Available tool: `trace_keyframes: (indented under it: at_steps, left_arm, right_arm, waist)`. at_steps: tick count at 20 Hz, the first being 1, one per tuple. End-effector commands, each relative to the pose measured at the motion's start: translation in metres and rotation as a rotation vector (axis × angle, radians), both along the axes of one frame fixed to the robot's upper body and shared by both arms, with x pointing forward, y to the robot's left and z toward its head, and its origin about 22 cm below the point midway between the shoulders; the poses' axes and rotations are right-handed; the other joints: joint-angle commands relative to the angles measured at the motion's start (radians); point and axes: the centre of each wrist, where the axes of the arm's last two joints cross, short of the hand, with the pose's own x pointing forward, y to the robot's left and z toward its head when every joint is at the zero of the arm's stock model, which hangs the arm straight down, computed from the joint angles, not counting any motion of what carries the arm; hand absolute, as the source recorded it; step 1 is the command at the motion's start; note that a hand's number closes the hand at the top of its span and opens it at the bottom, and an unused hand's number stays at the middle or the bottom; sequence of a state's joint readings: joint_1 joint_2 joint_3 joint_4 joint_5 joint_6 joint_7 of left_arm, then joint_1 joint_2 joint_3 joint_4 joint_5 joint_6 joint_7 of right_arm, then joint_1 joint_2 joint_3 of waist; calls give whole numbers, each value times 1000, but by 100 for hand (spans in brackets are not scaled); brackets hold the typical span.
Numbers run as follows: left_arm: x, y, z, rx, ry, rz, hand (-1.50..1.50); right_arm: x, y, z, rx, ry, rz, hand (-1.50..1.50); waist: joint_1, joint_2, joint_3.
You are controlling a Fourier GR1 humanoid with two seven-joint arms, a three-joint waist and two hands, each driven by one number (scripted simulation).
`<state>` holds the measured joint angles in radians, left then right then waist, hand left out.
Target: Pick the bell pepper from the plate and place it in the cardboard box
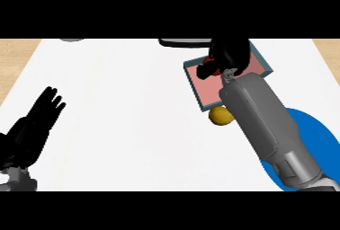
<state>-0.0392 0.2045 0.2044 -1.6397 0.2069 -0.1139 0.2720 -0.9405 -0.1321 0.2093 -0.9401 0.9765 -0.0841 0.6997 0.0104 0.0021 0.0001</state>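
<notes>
Right hand [228,56] curled round red bell pepper [207,69] over cardboard box [207,90] | pepper axis indiscernible | left hand [33,128] open

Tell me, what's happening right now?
Left hand open, resting at left edge. Right hand curled round red bell pepper, over the box. Yellow item beside box, not blocking. Blue plate behind forearm.

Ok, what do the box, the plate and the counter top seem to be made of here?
Box: flat pinkish floor inside a thin teal rim, matte; could be cardboard, but the colour leaves it open. Plate: solid blue, smooth, no pattern; ceramic or plastic, cannot tell. Counter top: plain white, even and matte, like laminate, with light wood-grain strips at both sides.
</notes>
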Motion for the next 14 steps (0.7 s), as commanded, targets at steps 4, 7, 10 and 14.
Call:
trace_keyframes:
  at_steps: [4,7,10,14]
  left_arm:
    - [12,1,-1,-21,18,-23,0]
    - [7,5,14,-4,3,-15,0]
    - [-1,1,9,3,-11,11,0]
    - [5,9,14,6,14,18,0]
  right_arm:
    - [1,-4,-48,73,150,-23,-150]
    - [-10,-26,-72,153,79,37,-150]
    - [-6,-49,-65,211,-64,45,-150]
    - [-8,-32,-30,488,-266,-37,-150]
  waist:
    - [-1,1,0]
    - [-3,0,0]
    - [-3,0,1]
    - [-19,-3,1]
